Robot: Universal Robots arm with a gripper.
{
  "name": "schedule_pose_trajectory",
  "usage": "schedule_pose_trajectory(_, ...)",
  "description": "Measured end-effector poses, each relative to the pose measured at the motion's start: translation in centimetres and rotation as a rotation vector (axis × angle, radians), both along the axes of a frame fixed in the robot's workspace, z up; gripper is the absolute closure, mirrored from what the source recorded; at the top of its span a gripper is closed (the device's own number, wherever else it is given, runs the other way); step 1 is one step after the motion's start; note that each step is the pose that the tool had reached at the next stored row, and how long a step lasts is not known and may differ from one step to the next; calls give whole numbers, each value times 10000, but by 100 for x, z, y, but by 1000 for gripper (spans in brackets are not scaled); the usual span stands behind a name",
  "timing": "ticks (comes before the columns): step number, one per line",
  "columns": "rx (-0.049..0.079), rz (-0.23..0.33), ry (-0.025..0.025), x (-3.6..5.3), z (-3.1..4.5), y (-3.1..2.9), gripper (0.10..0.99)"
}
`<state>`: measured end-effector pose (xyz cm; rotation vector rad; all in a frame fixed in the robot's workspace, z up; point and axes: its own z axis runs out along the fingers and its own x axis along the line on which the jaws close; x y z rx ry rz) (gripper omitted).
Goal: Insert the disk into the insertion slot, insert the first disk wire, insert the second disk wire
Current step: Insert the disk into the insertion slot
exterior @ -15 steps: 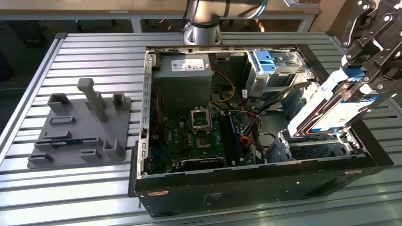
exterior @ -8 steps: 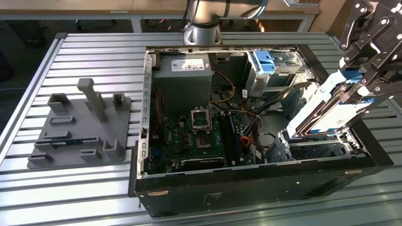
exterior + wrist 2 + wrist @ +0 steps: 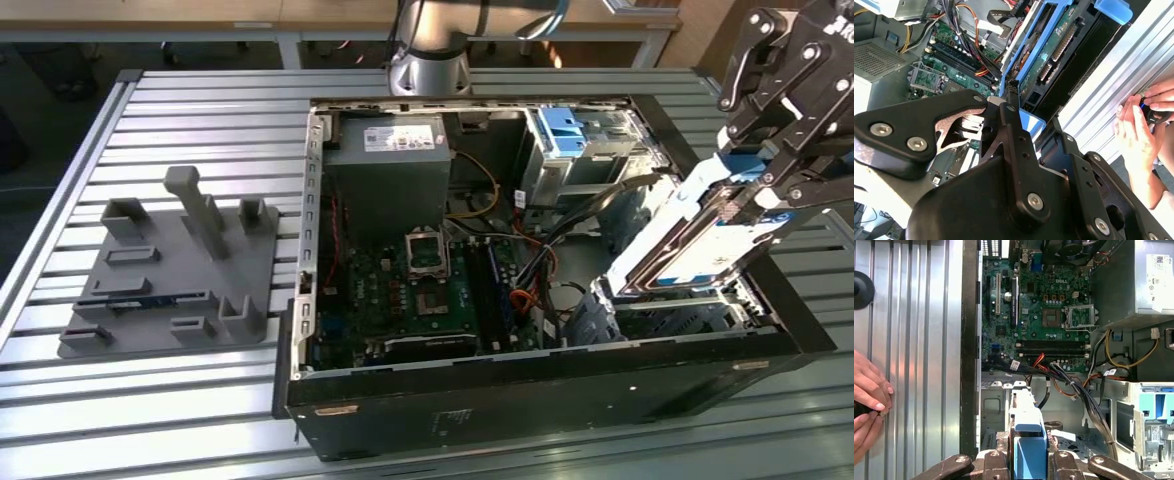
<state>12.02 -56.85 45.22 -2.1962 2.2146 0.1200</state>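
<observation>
In the exterior view my gripper (image 3: 763, 190) hangs over the case's right side, shut on the upper end of the disk (image 3: 687, 240). The disk is a silver drive with a white label and light-blue frame. It stands steeply tilted, its lower end down in the insertion slot (image 3: 742, 305), a silver sheet-metal cage at the case's near right corner. In the first wrist view the disk's blue frame (image 3: 1028, 442) sits between my black fingers (image 3: 991, 465) above the cage floor (image 3: 994, 410). The second wrist view shows the disk's green circuit underside (image 3: 1054, 45).
The open black case (image 3: 534, 390) holds a motherboard (image 3: 427, 290), a grey power supply (image 3: 387, 160), a taller cage with blue-fronted drives (image 3: 581, 135) and loose cable bundles (image 3: 587, 215). A grey fixture (image 3: 174, 270) stands on the slatted table. A person's hands (image 3: 869, 400) rest beside the case.
</observation>
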Motion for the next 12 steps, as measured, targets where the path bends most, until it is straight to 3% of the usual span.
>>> schedule_pose_trajectory(12, 0, 3, 0, 0, -60, 0, 722)
